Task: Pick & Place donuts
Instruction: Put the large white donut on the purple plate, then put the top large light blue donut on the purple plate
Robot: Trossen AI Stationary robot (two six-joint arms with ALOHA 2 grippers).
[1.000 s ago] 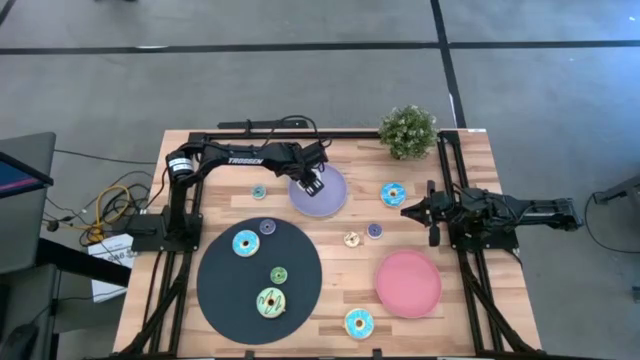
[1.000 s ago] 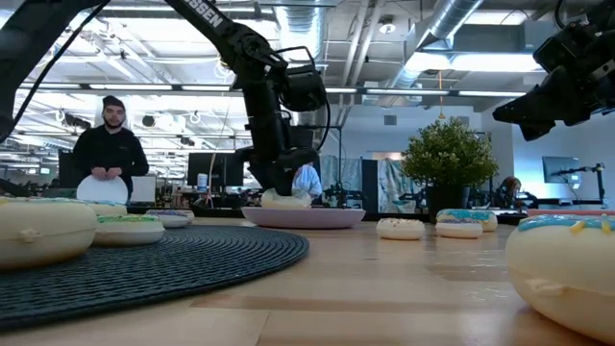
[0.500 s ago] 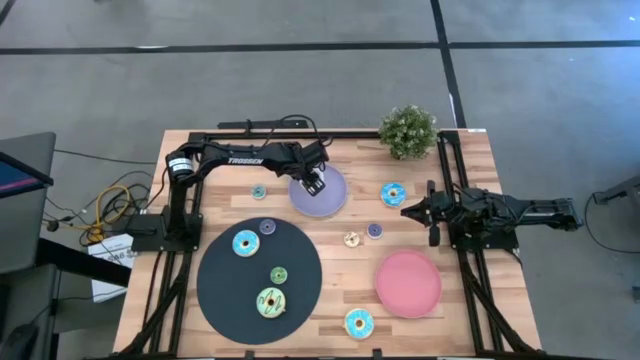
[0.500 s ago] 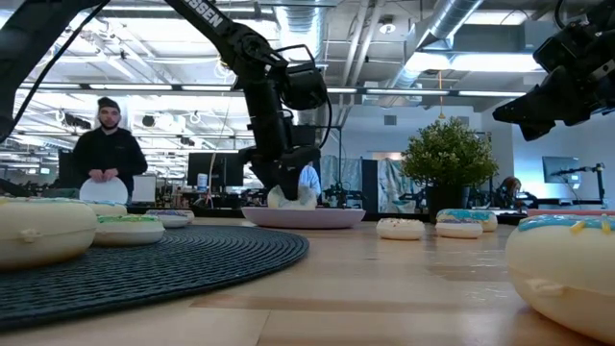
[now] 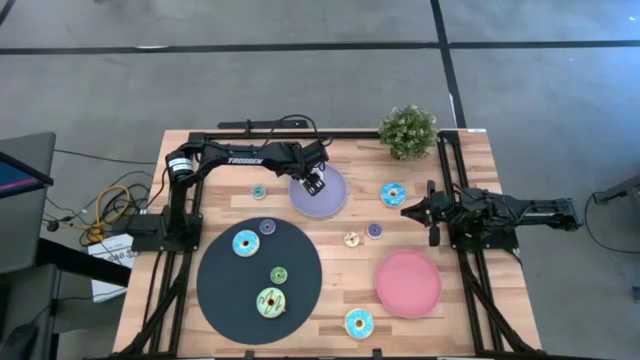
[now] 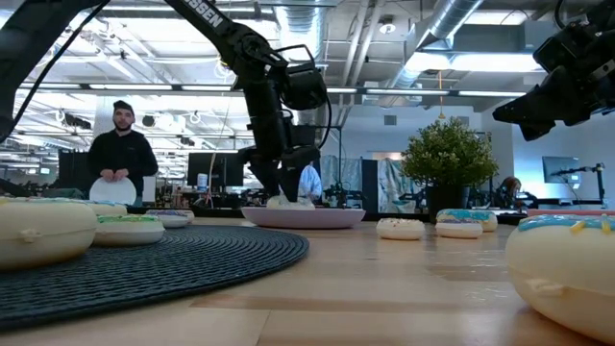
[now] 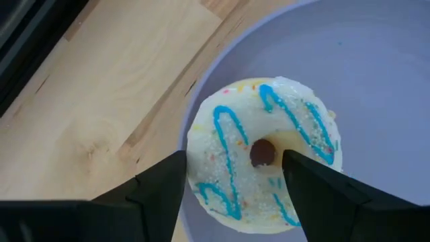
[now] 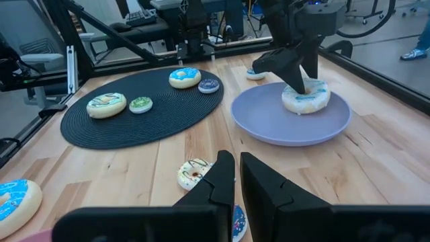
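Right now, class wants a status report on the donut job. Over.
Left end effector open, straddling white donut on lavender plate. Right end effector shut, waiting at right table edge. Nothing in the way.

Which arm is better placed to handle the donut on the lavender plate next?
The left: its claw straddles the white donut on the lavender plate. The right claw waits near the table's right edge.

2 black jointed arms (image 5: 232, 157) with white TROSSEN lettering, each gripper (image 7: 232, 176) with angular dark fingers.
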